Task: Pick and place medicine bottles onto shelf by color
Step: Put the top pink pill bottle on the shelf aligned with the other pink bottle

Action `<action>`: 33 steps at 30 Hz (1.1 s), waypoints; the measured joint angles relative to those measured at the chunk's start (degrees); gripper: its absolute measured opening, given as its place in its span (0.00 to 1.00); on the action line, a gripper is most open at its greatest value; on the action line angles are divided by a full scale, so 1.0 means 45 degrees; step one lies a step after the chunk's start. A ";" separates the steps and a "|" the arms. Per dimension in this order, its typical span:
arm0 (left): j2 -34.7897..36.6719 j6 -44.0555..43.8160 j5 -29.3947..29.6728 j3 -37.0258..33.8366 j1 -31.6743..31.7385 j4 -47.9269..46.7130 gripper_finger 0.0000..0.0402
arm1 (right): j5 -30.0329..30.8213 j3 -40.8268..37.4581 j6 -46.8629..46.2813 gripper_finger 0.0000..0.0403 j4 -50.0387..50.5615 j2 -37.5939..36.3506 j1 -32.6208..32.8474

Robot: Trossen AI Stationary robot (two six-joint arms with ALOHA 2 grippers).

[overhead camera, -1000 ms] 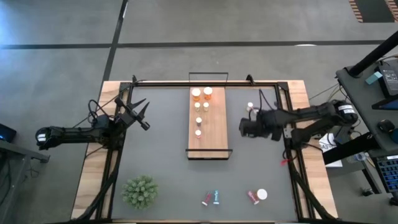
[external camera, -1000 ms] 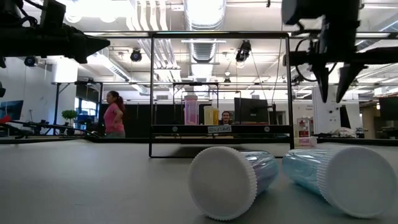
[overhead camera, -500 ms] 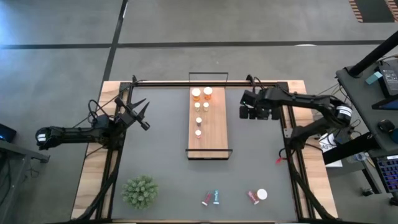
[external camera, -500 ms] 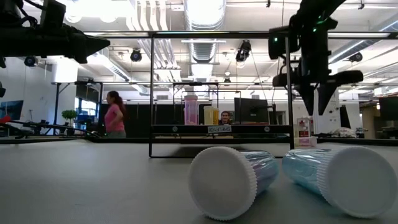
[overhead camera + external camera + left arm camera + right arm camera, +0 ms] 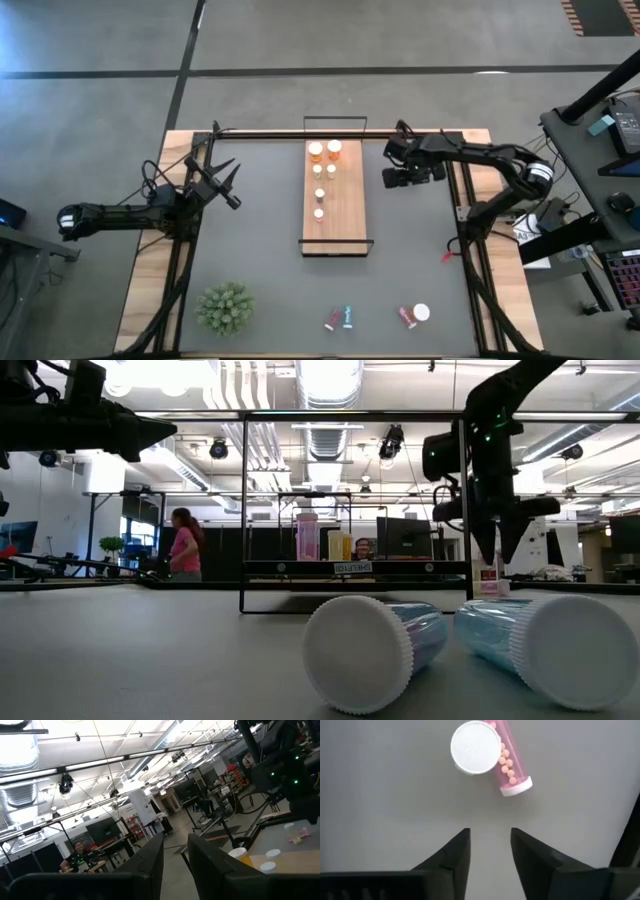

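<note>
The shelf (image 5: 345, 215) lies in the middle of the table. On its far half stand two orange medicine bottles (image 5: 316, 150) and several small white-capped ones (image 5: 320, 193). Near the front edge lie a pink-red one (image 5: 330, 321), a teal one (image 5: 348, 317) and two more (image 5: 405, 318). My right gripper (image 5: 490, 837) points down at the far right, open by a narrow gap, holding nothing. Just beyond its fingertips stands a white-capped bottle (image 5: 475, 747) with a pink bottle (image 5: 512, 770) lying against it. My left gripper (image 5: 228, 180) waits open at the left.
A green spiky plant (image 5: 225, 308) stands at the near left. A black frame (image 5: 300, 132) runs round the table's edges. In the low view two teal bottles (image 5: 357, 655) lie on their sides close to the camera. People show in the room beyond the table.
My right gripper has swung from the table's right side toward the far edge, sinking a little and rolling about its own axis. It now hangs over the two bottles right of the shelf. Nothing on the table has moved.
</note>
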State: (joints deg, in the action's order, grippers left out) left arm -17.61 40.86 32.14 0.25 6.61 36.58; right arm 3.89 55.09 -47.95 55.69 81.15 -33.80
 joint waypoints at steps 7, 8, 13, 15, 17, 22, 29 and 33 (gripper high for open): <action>0.0000 0.0000 0.0002 -0.0002 0.0000 0.0002 0.18 | 0.0053 -0.0005 0.0345 0.51 -0.0194 0.0303 -0.0368; 0.0000 0.0000 0.0001 -0.0001 -0.0002 0.0003 0.18 | 0.0095 -0.0005 0.0377 0.53 -0.0214 0.0339 -0.0445; 0.0000 0.0000 0.0000 0.0000 -0.0004 0.0000 0.18 | 0.0136 -0.0060 0.1616 0.60 -0.0478 0.0727 -0.0847; 0.0000 0.0000 0.0001 -0.0004 0.0001 0.0004 0.18 | 0.0136 -0.0113 0.2286 0.61 -0.0790 0.0985 -0.0983; 0.0000 0.0000 0.0002 0.0000 0.0001 0.0000 0.18 | 0.0128 -0.0173 0.2881 0.61 -0.1078 0.1253 -0.1137; 0.0000 0.0000 0.0002 -0.0002 0.0001 0.0003 0.18 | -0.0042 -0.0121 0.3489 0.61 -0.1304 0.1930 -0.1633; 0.0000 0.0000 0.0000 -0.0001 -0.0002 0.0001 0.18 | -0.0752 -0.0170 0.4572 0.61 -0.1696 0.2449 -0.2155; 0.0000 0.0000 0.0000 -0.0005 0.0001 0.0000 0.18 | -0.0866 -0.0175 0.4757 0.61 -0.1789 0.2446 -0.2201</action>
State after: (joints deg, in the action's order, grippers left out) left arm -17.61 40.86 32.14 0.23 6.61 36.58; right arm -0.01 54.30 -26.55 47.64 92.16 -43.70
